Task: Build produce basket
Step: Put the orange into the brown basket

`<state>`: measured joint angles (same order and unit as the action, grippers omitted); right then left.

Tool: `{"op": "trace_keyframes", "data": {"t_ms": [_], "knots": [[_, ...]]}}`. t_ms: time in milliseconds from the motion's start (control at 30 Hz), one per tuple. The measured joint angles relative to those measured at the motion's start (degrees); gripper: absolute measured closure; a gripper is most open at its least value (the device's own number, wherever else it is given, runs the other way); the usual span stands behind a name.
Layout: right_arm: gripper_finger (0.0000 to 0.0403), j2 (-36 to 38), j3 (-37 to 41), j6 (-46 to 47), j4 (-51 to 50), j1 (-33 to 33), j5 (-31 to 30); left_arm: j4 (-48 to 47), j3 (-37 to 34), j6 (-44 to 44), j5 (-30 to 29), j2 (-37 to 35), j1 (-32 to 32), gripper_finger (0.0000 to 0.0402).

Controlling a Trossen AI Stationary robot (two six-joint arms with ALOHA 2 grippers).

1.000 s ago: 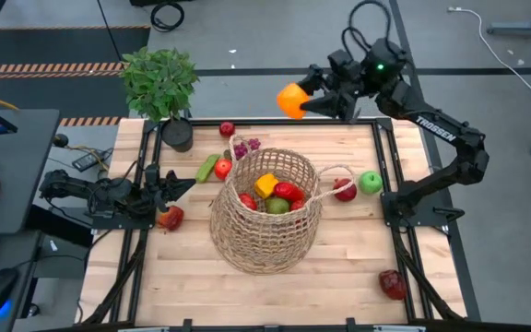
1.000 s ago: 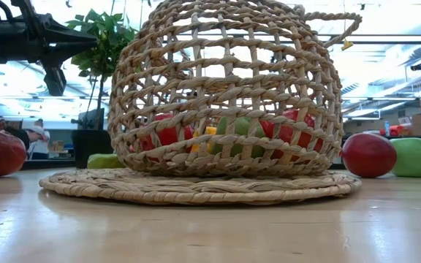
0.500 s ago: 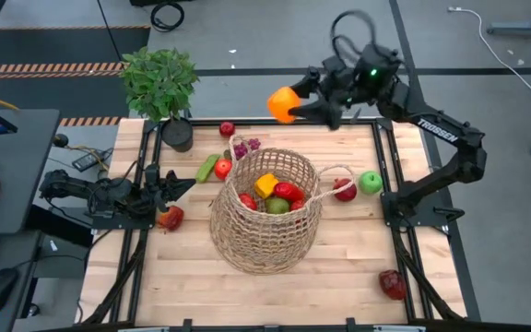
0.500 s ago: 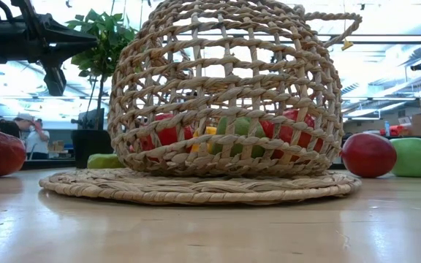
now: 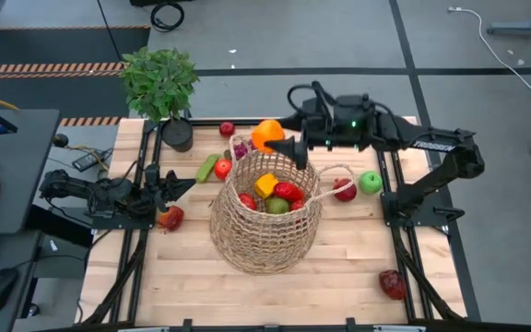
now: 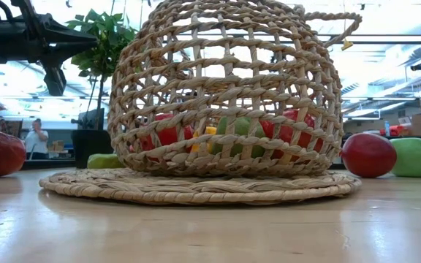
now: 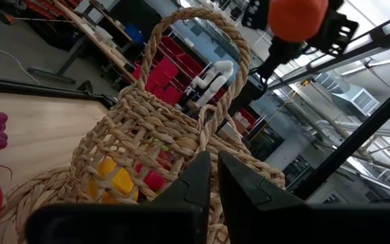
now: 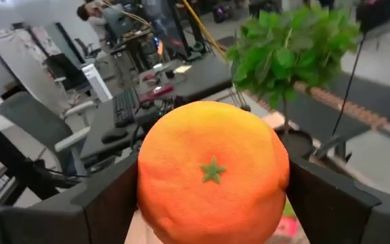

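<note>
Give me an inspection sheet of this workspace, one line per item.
Surface: wooden table, black frame rails along its sides.
Job's things: wicker basket mid-table on a woven mat, holding red, yellow and green produce; orange held above the basket's far rim.
Loose produce: grapes, cucumber, green apple, red apples around the basket.
Clutter: potted plant at the far left corner.
End effectors: right end effector holding the orange; left end effector low at the left edge, shut.
Cables: coil on the floor.
Surroundings: people at desks behind.
</note>
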<state>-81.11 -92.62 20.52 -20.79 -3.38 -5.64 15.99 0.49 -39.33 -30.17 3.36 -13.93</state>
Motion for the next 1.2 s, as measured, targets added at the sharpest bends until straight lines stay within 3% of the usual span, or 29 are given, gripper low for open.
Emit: {"op": "trace_keyframes", "data": {"t_ms": [267, 667, 933, 1200], "knots": [[0.0058, -0.5, 0.0, 8.1, -3.0, 7.1, -8.2, 0.0, 0.0, 0.0, 0.0, 0.0, 0.0, 0.0367], [0.0058, -0.4, 0.0, 7.7, -11.5, 7.0, -7.4, 0.0, 0.0, 0.0, 0.0, 0.0, 0.0, 0.0365], [0.0058, -0.4, 0.0, -3.2, -22.9, 1.9, -0.2, 0.0, 0.0, 0.0, 0.0, 0.0, 0.0, 0.0365], [0.0058, -0.4, 0.0, -28.4, -23.4, -2.2, 2.6, 0.0, 0.0, 0.0, 0.0, 0.0, 0.0, 0.0366]]}}
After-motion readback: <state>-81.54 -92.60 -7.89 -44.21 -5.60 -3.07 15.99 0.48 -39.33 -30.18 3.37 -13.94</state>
